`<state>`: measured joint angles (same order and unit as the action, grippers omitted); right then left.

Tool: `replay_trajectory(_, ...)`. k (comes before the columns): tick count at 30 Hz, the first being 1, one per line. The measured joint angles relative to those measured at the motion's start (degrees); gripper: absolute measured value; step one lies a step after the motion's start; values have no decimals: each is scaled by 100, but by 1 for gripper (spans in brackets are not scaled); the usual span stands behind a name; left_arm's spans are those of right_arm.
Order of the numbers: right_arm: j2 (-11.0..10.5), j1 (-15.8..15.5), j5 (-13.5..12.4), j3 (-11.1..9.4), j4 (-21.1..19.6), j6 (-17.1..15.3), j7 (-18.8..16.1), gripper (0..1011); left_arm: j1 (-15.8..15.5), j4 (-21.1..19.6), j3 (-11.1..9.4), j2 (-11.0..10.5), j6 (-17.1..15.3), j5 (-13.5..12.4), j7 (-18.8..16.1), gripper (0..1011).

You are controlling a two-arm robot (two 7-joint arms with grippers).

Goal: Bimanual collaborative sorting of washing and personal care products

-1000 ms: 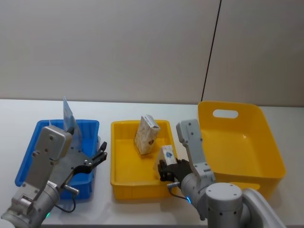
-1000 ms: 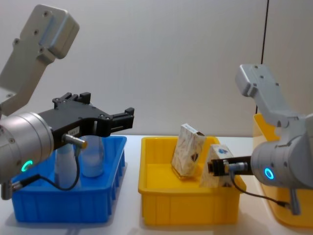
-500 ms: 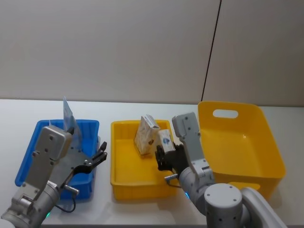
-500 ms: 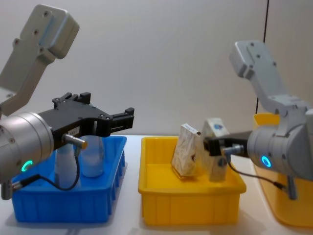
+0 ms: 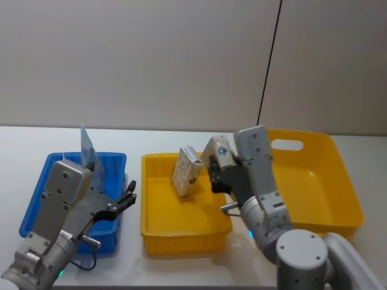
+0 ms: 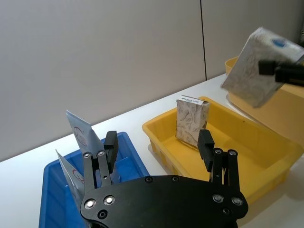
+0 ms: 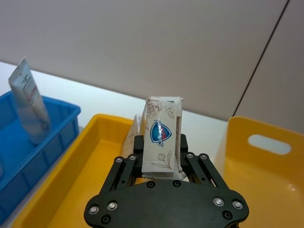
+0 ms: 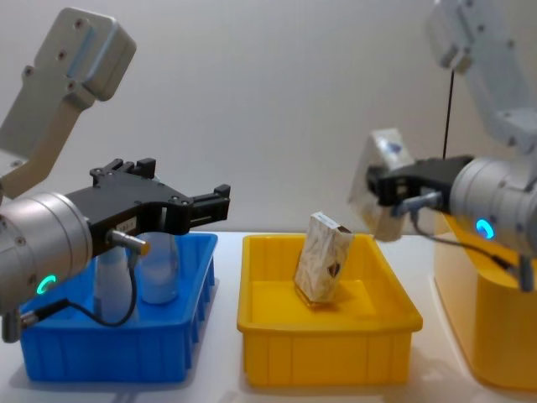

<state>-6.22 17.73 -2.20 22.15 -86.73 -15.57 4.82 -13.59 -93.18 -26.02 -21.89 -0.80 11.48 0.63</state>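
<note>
My right gripper (image 5: 219, 174) is shut on a beige patterned box (image 5: 216, 151) with a blue logo and holds it in the air above the small yellow tray (image 5: 181, 238). From the chest, the held box (image 8: 379, 183) hangs well above that tray's right end. A second patterned box (image 5: 186, 172) stands tilted inside the tray. Pale blue tubes (image 5: 87, 148) stand upright in the blue tray (image 5: 36, 199). Over the blue tray's near right side hovers my left gripper (image 5: 127, 199), open and holding nothing.
A large yellow bin (image 5: 314, 181) with a handle slot stands right of the small tray, close to the held box. The trays stand in a row on a white table (image 5: 24, 139), with a grey wall behind.
My right gripper has lifted the box from low in the small yellow tray to well above it, shifting back toward the large bin. The left arm has not moved.
</note>
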Motion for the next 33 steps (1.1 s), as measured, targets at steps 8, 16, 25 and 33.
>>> replay_trajectory(8,-117,-111,153,-206,-312,29,211,363,0,0,0,0,0,0,0,1001)
replay_trajectory(16,-229,-260,247,-529,-577,-209,451,362,0,0,0,0,0,0,0,1001)
replay_trajectory(25,-332,-395,233,-870,-695,-586,526,363,0,0,0,0,0,0,0,1001)
replay_trajectory(33,-388,-433,136,-1059,-636,-798,433,362,0,0,0,0,0,0,0,1001)
